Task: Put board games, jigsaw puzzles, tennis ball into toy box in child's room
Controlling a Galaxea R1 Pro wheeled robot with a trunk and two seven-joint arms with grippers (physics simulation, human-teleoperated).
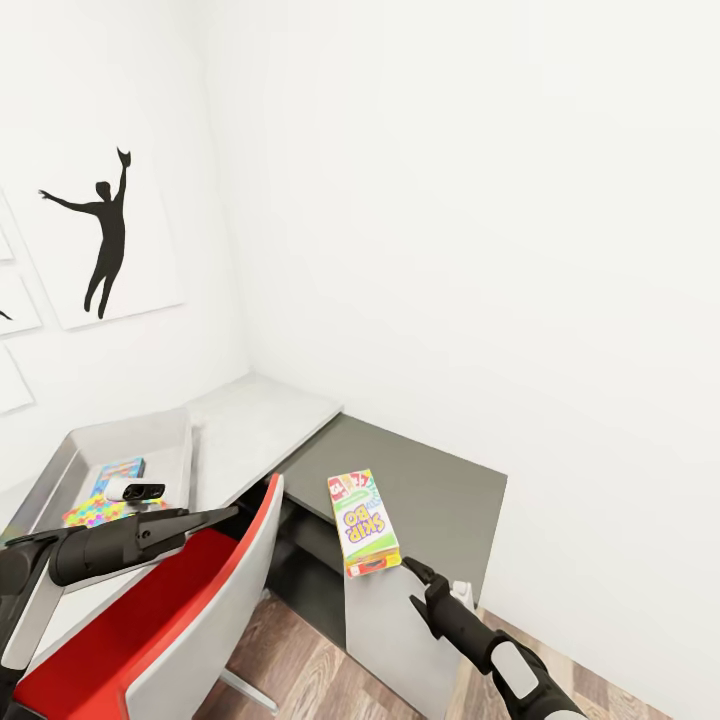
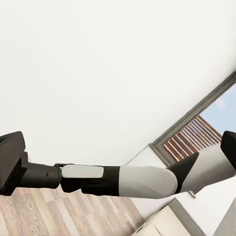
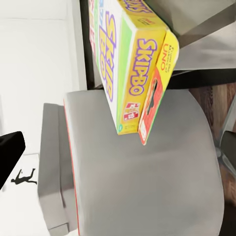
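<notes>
The toy box point(image 1: 60, 455) runs off the head view's left edge; a chair point(image 1: 215, 580) hides the table's point(image 1: 265, 420) front edge.

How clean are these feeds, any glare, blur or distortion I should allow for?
Head view: even flat light, no glare, wide-angle stretch at the edges; the Skip-Bo box reads sharply. Right wrist view: rotated, the box's lettering crisp, soft shadow on the chair back. Left wrist view: mostly blank white wall, little texture.
</notes>
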